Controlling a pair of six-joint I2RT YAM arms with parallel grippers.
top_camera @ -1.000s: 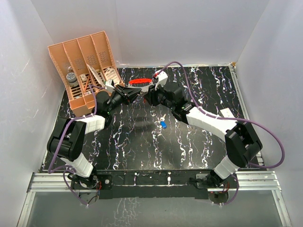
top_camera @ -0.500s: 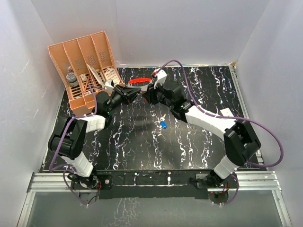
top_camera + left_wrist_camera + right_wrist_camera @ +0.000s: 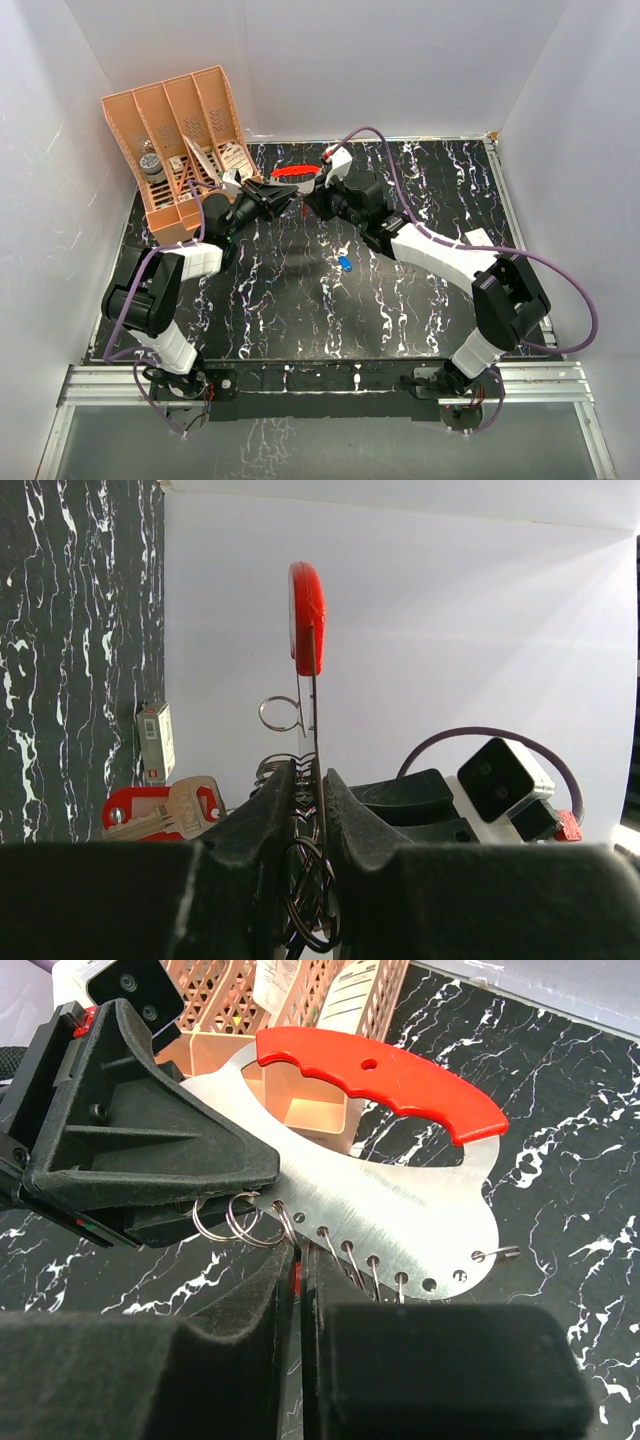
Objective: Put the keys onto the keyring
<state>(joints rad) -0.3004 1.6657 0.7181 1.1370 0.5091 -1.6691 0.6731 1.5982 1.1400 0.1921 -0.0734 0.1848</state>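
The black marbled table [image 3: 300,310] carries an orange slotted rack [image 3: 185,125] in its far left corner. Both arms reach to the far middle of the table, where their grippers meet tip to tip.

The left gripper [image 3: 312,775] pinches the keyring [image 3: 400,1205] by its flat silvery plate, clear of the table. In the left wrist view the plate shows edge-on, a thin line rising from between the fingers to its red grip [image 3: 307,618]. In the right wrist view the plate shows broadside, with a row of small holes along its lower edge and thin wire rings [image 3: 235,1222] hanging from some of them.

The right gripper [image 3: 298,1265] sits just under that holed edge with its jaws pressed together. A thin red sliver [image 3: 296,1278] shows in the slit between them; what it is cannot be told.

The blue key [image 3: 345,264] lies alone on the table, nearer the grippers than the arm bases and well apart from the keyring.

Low at the left of the left wrist view, a pale key [image 3: 185,805] lies across a red tab [image 3: 125,808].
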